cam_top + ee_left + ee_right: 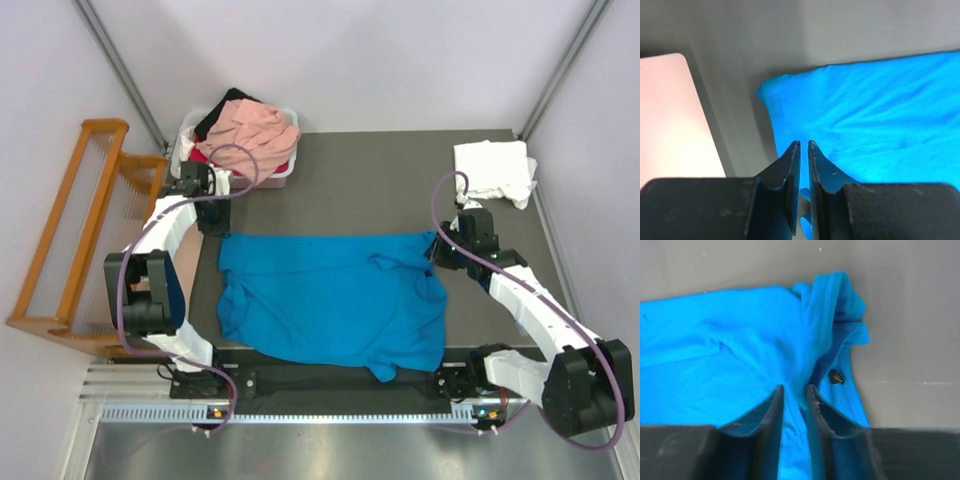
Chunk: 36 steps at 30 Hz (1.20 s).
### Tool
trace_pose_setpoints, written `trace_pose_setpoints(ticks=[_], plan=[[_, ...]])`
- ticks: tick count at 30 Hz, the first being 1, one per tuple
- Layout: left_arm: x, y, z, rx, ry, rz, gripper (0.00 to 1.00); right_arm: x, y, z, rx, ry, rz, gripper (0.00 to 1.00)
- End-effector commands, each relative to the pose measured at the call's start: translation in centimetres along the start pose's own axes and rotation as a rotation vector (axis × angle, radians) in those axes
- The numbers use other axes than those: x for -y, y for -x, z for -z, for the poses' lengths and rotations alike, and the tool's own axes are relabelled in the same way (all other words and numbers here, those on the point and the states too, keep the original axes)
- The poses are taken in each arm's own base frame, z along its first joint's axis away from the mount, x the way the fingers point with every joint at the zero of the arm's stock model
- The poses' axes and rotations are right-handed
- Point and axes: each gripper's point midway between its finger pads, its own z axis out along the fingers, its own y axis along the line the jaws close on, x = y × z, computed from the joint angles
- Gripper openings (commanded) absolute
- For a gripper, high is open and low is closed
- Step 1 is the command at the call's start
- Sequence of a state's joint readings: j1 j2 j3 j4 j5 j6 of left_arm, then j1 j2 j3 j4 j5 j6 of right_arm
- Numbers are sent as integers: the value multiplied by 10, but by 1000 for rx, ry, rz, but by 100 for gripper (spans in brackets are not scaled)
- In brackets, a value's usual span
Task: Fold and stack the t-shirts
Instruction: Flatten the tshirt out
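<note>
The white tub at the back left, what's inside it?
A salmon-pink t-shirt lies heaped on top in the white tub, with black cloth at its back and red cloth peeking at the edge. Whatever lies deeper is covered.

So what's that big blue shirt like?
The blue t-shirt is bright, soft-looking cloth. It lies spread out, mostly flat but wrinkled, on the dark table between the two arms. Its right end is bunched into folds, and a small dark tag shows there. The left fingers hover near its far left corner, and the right fingers hover above the cloth by the bunched folds.
</note>
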State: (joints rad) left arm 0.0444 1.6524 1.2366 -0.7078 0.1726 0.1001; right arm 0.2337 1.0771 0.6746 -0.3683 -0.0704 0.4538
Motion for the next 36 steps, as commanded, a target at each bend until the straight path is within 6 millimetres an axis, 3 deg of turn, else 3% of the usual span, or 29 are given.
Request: trace_pose_setpoints(ticks=[1,3,6,9,10,14,20,26,32,36], plan=[[31,20,24,107,-37,-100,18,-10,21,2,46,14,19,37],[58,22,28,127,-71,-160,18,-10,26,-2,49,1,25,57],[84,19,25,131,-109,-222,19,-17,45,-5,73,-2,23,64],[83,13,5,84,-102,-212,18,-27,71,-7,123,9,24,63],[80,9,-6,59,-91,-212,17,-26,76,-9,132,-1,33,64],[74,9,-19,47,-66,-214,16,-22,91,-26,146,-49,62,63],[74,7,-20,48,-66,-215,15,-1,80,-64,99,-138,78,62],[70,1,-20,50,-49,-219,14,13,47,-99,2,-161,57,57],[67,-2,-20,56,-35,-224,13,20,21,-115,-66,-152,43,56],[67,-1,-20,59,-35,-224,14,17,8,-117,-92,-119,17,48]])
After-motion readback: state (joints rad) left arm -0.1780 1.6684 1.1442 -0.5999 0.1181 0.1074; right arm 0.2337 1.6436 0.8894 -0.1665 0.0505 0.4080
